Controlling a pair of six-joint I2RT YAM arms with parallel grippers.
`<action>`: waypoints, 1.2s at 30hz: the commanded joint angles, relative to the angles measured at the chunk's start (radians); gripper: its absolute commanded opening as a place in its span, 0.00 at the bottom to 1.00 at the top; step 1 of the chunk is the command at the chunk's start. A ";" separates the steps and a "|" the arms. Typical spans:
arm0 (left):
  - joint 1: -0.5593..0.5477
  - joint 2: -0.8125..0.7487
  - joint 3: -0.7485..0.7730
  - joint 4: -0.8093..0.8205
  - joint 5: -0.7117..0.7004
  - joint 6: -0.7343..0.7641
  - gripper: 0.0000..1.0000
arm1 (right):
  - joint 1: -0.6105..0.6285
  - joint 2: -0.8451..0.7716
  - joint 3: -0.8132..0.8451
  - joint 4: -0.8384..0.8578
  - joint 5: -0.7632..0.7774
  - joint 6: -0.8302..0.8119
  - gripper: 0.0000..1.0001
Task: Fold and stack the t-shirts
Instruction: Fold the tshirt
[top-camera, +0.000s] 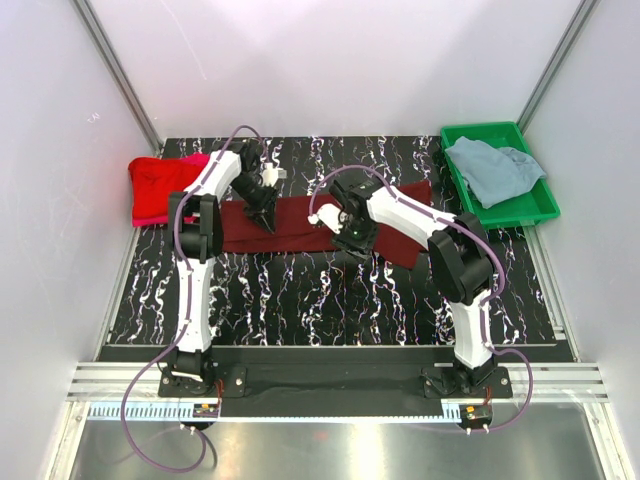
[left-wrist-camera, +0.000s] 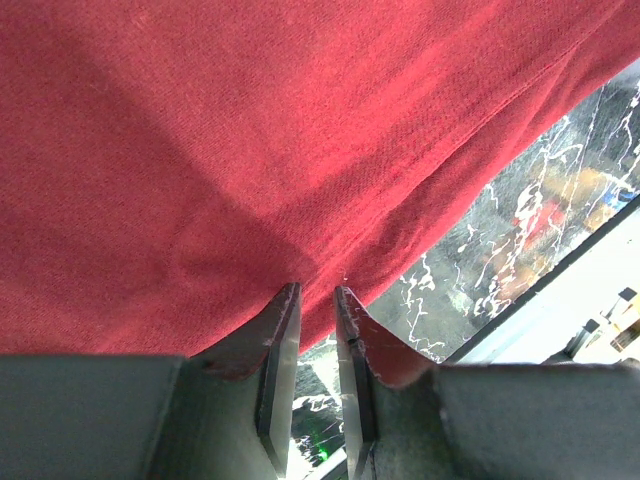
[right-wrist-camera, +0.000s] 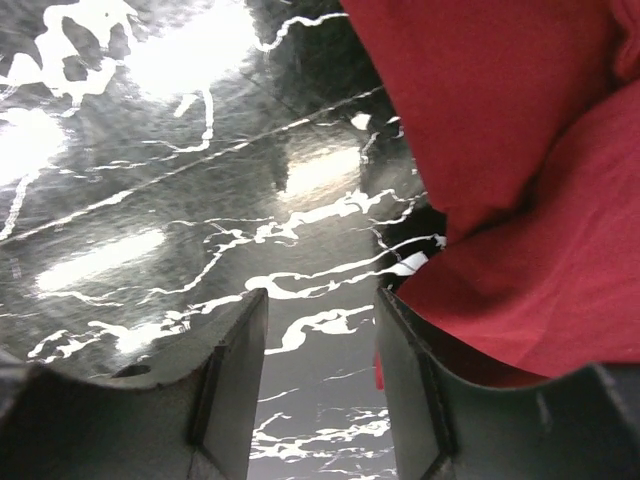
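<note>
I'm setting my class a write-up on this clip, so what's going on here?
Two robot arms are working on a maroon shirt spread across the middle of the table. The left arm has its jaws nearly closed and seems to pinch the shirt's edge. The right arm holds its jaws open over bare table beside the cloth. A red shirt and a pink shirt lie piled at the back left. A grey-blue shirt sits crumpled in the tray, not yet folded.

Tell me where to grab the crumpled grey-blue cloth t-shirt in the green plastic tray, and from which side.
Pinch a raised fold near the middle of the grey-blue t-shirt, coming straight down from above: it lies bunched, and the walls of the green tray likely block a sideways approach.
</note>
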 joint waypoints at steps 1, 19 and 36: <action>-0.008 -0.016 0.014 -0.091 0.037 0.004 0.25 | 0.002 -0.015 -0.022 0.051 0.071 -0.039 0.55; -0.017 -0.014 0.011 -0.091 0.048 0.004 0.26 | 0.004 0.012 -0.057 0.158 0.277 -0.062 0.47; -0.019 -0.019 0.011 -0.093 0.056 0.005 0.26 | 0.002 -0.003 0.007 0.065 0.193 -0.026 0.00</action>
